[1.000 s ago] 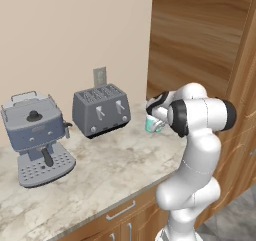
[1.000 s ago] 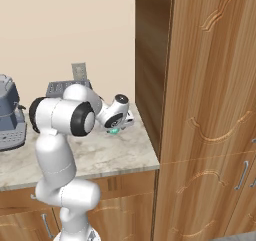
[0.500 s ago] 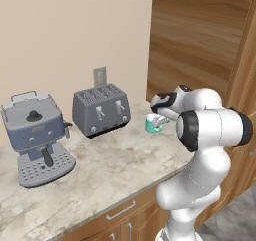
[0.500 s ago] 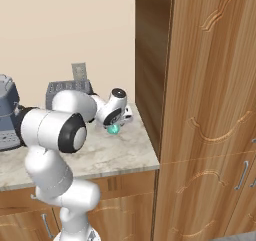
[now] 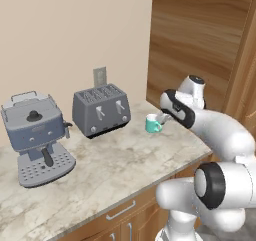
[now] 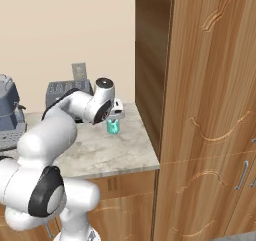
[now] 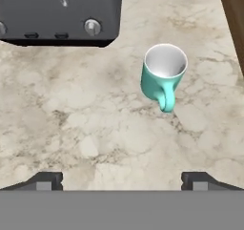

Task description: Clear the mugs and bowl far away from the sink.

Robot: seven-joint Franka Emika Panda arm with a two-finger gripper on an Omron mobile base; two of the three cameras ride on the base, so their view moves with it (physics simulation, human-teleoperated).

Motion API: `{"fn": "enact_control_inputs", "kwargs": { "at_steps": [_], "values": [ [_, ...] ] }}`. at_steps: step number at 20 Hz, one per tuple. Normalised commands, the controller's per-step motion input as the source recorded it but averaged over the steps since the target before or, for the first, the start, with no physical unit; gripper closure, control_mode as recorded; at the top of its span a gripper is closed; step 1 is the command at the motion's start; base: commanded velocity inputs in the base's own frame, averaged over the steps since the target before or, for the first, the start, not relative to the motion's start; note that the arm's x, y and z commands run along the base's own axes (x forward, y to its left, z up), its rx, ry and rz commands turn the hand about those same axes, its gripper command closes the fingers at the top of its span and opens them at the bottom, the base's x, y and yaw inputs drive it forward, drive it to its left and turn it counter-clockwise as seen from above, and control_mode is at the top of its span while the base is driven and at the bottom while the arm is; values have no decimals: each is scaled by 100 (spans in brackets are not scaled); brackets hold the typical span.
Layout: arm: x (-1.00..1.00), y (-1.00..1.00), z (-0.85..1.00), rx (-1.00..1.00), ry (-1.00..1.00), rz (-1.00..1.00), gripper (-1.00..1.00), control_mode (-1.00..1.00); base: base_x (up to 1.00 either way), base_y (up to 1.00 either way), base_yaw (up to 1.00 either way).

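Hand view: teal mug [image 7: 163, 74] stands upright on the surface [image 7: 95, 129] at 1 o'clock, free of the open, empty hand [image 7: 122, 180]; other mug and bowl presumably remain.

The mug [image 7: 163, 75] ahead of the pincer [image 7: 122, 180] is teal outside, handle included, and plain white inside. It stands on a counter [image 7: 95, 129] of pale beige stone veined with grey and brown mottling, which also spreads under the pincer. The toaster [image 7: 59, 12] farther ahead and to the pincer's left is dark grey with silver knobs. The pincer's own fingertips [image 7: 45, 180] are dark grey. In the left base view the coffee machine [image 5: 37, 135] beyond the toaster is blue-grey with a lighter grey tray. The cabinet [image 6: 210, 110] beside the mug is warm brown wood grain. The wall [image 5: 75, 35] behind is flat beige.
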Motion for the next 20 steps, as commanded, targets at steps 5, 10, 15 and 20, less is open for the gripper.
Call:
{"fn": "enact_control_inputs", "kwargs": {
  "at_steps": [5, 10, 15, 20],
  "values": [
    [-100, 0, 96, 0, 0, -10, -100, -100, 0, 0, 0],
    [-100, 7, 71, 0, 0, -13, -100, -100, 0, 0, 0],
    [-100, 22, 49, 0, 0, -6, -100, -100, 0, 0, 0],
    [-82, 33, 27, 0, -4, -1, -100, -100, 0, 0, 0]
  ]
}}
